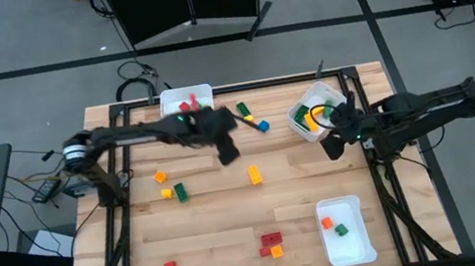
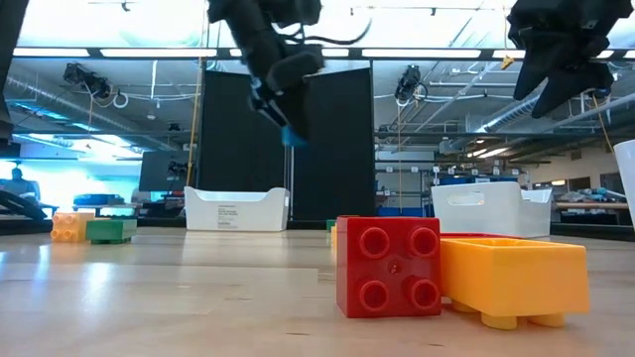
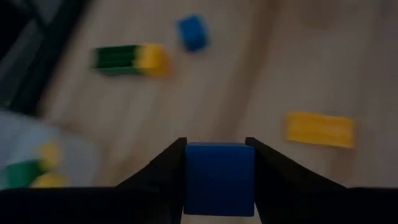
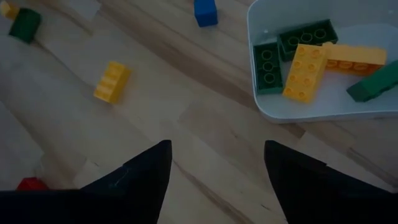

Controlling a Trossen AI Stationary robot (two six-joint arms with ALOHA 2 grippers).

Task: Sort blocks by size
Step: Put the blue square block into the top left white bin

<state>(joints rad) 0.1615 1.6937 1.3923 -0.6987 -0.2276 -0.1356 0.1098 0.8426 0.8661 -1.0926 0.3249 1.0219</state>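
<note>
High view: the left claw (image 1: 227,150) hangs over open worktop (image 1: 222,220) mid-table; the right claw (image 1: 334,144) waits beside a bin (image 1: 303,116) near the right edge.

Low view: red and orange blocks (image 2: 389,266) fill the foreground.

Left wrist view: fingers clamp a blue block (image 3: 219,178), background blurred.

Right wrist view: fingers (image 4: 144,174) stand apart, holding nothing.

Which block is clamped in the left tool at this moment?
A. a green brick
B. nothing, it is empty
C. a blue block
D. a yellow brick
C: the left wrist view shows a blue block squeezed between the left tool's two dark fingers, held above the table, while the yellow brick lies loose on the wood below.
</note>
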